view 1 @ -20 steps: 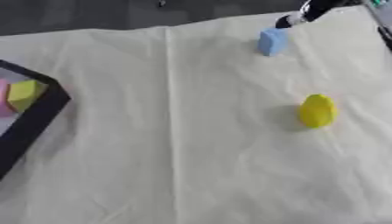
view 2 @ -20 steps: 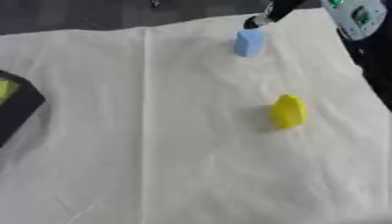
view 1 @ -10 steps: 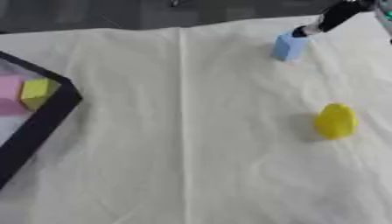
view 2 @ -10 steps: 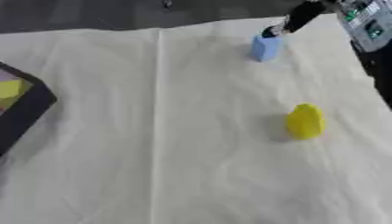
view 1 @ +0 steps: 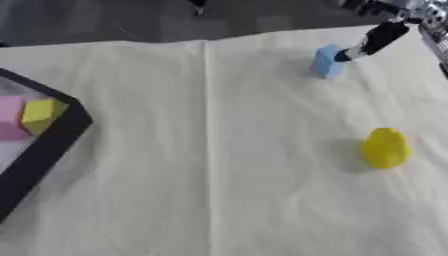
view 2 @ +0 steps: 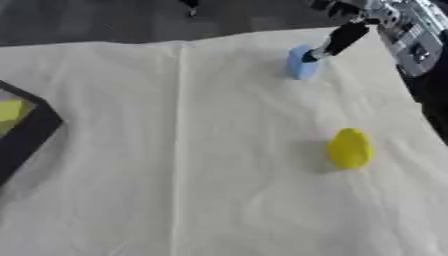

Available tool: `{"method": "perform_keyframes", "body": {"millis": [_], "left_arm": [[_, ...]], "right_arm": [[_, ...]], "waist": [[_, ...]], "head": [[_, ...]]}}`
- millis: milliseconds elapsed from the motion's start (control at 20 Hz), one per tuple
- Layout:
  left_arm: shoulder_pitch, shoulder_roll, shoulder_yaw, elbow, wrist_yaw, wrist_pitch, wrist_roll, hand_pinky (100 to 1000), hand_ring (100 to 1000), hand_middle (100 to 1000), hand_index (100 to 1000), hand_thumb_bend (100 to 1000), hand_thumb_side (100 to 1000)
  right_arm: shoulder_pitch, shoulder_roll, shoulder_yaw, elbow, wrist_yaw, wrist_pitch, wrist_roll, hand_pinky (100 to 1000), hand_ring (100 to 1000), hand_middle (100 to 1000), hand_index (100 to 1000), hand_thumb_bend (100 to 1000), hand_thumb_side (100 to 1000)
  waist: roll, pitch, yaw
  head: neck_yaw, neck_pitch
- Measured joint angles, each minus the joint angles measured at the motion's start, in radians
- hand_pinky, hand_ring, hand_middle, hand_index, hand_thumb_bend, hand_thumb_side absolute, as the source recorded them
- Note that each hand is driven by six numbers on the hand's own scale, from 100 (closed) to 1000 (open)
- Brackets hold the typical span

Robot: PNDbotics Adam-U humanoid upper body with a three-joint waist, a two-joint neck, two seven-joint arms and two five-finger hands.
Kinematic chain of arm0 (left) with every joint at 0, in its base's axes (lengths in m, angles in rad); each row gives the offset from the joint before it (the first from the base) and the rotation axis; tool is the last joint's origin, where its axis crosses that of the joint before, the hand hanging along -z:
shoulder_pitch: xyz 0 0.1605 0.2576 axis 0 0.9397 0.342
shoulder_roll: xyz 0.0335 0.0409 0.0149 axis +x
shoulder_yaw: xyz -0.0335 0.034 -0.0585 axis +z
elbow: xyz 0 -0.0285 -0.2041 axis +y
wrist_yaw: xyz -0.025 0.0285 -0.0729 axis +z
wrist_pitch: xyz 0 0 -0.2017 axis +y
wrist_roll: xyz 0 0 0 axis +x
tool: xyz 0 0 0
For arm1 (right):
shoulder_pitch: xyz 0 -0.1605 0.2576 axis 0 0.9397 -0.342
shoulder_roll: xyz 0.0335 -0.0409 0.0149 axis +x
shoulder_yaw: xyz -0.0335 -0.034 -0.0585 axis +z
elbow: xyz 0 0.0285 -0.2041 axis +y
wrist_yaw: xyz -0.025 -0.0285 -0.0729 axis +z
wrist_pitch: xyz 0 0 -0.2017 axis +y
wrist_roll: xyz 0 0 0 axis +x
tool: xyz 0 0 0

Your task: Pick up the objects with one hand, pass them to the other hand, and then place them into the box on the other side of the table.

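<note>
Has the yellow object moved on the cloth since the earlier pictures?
No. The yellow object keeps its spot relative to the blue block and the cloth's fold line; only the camera shifted.

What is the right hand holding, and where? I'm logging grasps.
Nothing yet: a finger of the right hand is on or almost on the blue block at its upper right edge; no grasp shows.

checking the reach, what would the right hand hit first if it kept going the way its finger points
The blue block: the right hand points down-left with its fingertip at or almost on the block's right side; contact is unclear.
</note>
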Motion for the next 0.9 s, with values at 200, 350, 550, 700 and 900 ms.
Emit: {"method": "perform_keyframes", "body": {"millis": [200,350,550,700,900], "left_arm": [[0.000,0.000,0.000,0.000,0.000,0.000,0.000,728,643,598,709,145,420],[0.000,0.000,0.000,0.000,0.000,0.001,0.000,727,643,597,708,141,420],[0.000,0.000,0.000,0.000,0.000,0.002,-0.001,726,640,594,706,144,419],[0.000,0.000,0.000,0.000,0.000,0.004,0.001,726,648,593,704,143,419],[0.000,0.000,-0.001,0.001,0.000,0.006,0.003,725,649,591,702,142,416]], "right_arm": [[0.004,0.007,0.000,0.010,0.024,0.041,-0.032,814,795,788,858,772,351],[0.012,0.016,0.003,0.012,0.015,0.083,-0.046,804,790,781,851,764,356],[0.018,0.021,0.010,0.016,-0.020,0.162,-0.053,804,797,782,854,772,382],[0.029,0.023,0.018,0.016,-0.040,0.223,-0.052,801,799,785,859,780,399],[0.039,0.025,0.025,0.015,-0.071,0.291,-0.054,796,797,786,860,771,432]], "waist": [[0.000,0.000,0.000],[0.000,0.001,0.000],[0.000,0.001,0.001],[0.000,0.001,0.000],[0.000,0.001,0.000]], "head": [[-0.003,0.000],[-0.005,0.001],[-0.007,0.002],[-0.008,0.004],[-0.008,0.005]]}}
